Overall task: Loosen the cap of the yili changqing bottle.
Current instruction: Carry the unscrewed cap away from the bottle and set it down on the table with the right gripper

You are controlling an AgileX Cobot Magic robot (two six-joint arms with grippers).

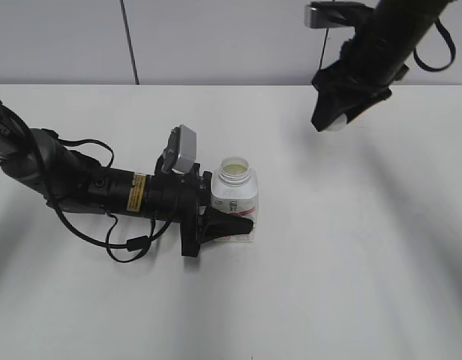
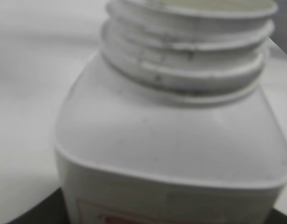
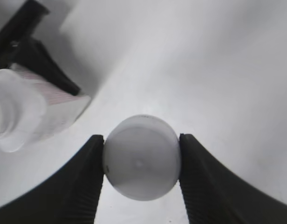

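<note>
Looking down at a slant in the exterior view, a white table [image 1: 343, 285] carries the yili changqing bottle [image 1: 234, 201], which stands upright near the middle with its wide neck open and uncapped. The left gripper [image 1: 225, 225] reaches in low from the left, its black fingers [image 1: 232, 222] pressed against the lower body of the bottle over the pink-red label, clamped on it. Black cables [image 1: 126, 244] loop on the table beside that arm. The right gripper [image 1: 334, 120] hangs raised above the table, well apart from the bottle, up and to the right of it. A small white round shape, the cap [image 1: 337, 124], shows at its fingertips. Nothing stands between the two grippers. A pale wall [image 1: 216, 37] rises behind the table.

From the left wrist view, the bottle [image 2: 171, 140] fills nearly everything, very close and slightly blurred. Its threaded neck is bare at the top, and a strip of red label shows at the bottom edge. The fingers themselves are barely seen, only dark corners at the bottom.

From the right wrist view, two black ribbed fingers [image 3: 83, 186] clamp the cap [image 3: 141, 157] between them, touching it on both sides. Its smooth round top faces the camera. Beyond the left finger, farther out and to the left, the open bottle [image 3: 27, 109] stands blurred on the table [image 3: 218, 70], with the dark left gripper [image 3: 50, 74] against its far side. The table past the fingertips is bare white.
</note>
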